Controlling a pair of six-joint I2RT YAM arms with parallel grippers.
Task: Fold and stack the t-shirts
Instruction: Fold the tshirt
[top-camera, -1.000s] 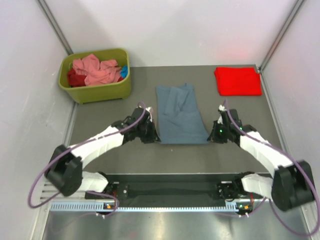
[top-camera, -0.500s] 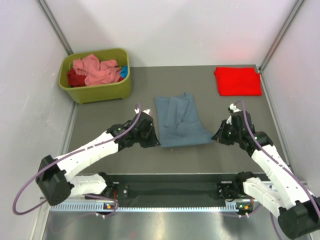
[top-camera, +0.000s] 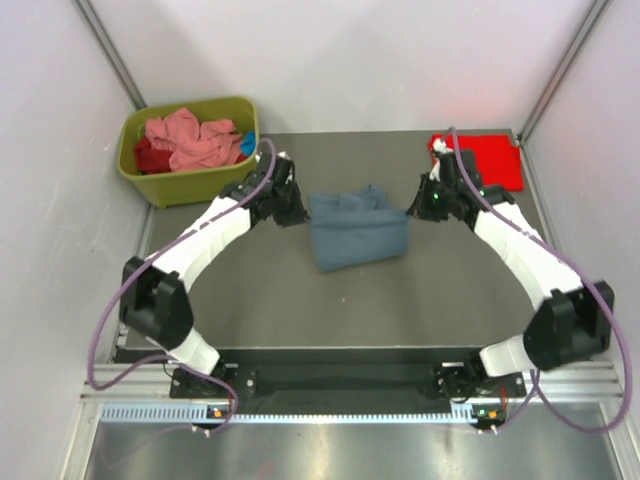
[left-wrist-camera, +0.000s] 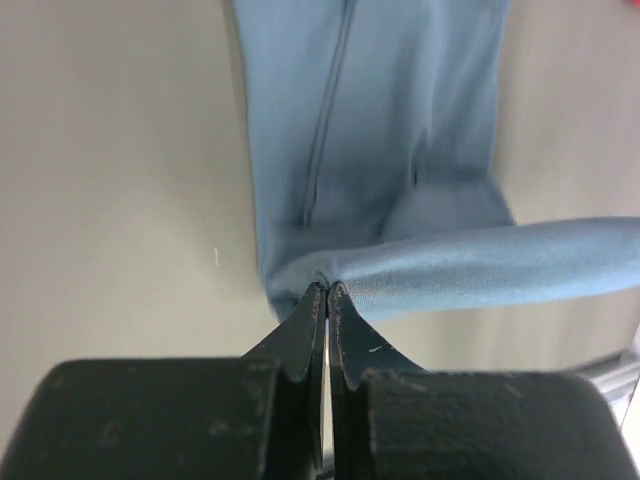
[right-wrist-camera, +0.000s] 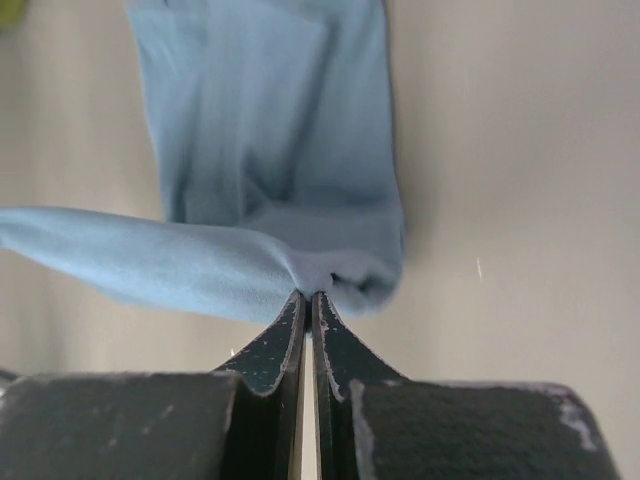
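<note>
The left gripper (top-camera: 293, 210) was closed tight on the left corner of the blue-grey shirt (top-camera: 358, 232), and the right gripper (top-camera: 415, 207) pinched the opposite corner. From above, the shirt lay mid-table, doubled over on itself between them. A folded red shirt (top-camera: 490, 160) lay at the far right of the table (top-camera: 300, 300). A green bin (top-camera: 200, 185) at the far left held pink and dark red shirts (top-camera: 185, 140). From the left wrist, the fingers (left-wrist-camera: 300, 340) clamped a bunched fold of blue cloth, a band of it stretching sideways above the flat part. From the right wrist, the fingers (right-wrist-camera: 265, 355) gripped likewise.
</note>
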